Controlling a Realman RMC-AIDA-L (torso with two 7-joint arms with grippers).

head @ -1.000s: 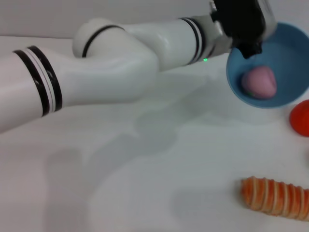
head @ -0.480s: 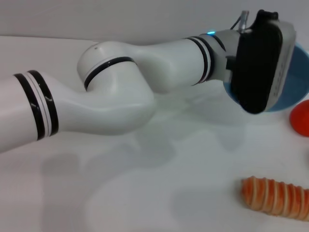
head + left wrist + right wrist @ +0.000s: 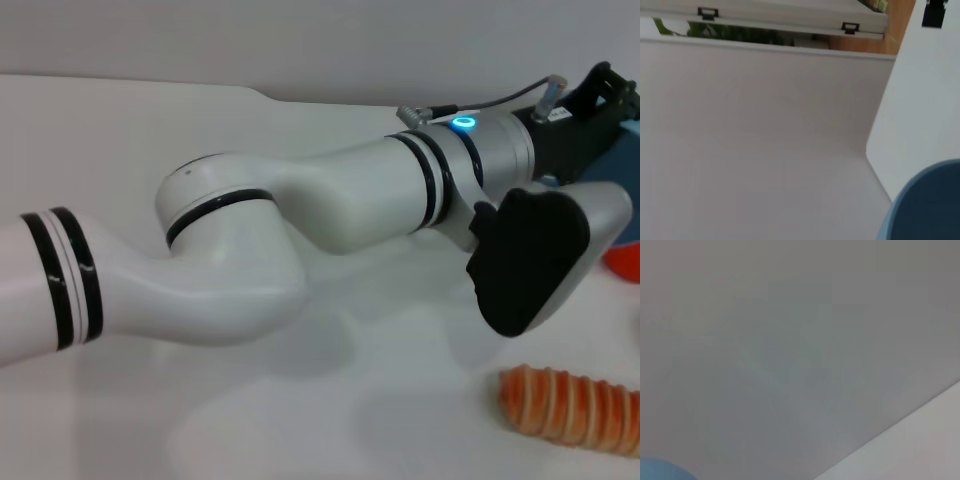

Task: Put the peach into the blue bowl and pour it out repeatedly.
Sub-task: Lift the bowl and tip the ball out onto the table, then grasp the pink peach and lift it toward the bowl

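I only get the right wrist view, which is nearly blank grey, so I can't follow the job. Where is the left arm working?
Observer: It reaches across the table to the far right. The left gripper is at the blue bowl.
Operator: Is the peach in the bowl?
Observer: I cannot tell. The arm hides nearly all of the bowl in the head view, and no peach shows in any view.
Operator: Anything else nearby?
Observer: An orange-and-white striped roll lies nearer the robot, and a red object peeks in at the right edge.
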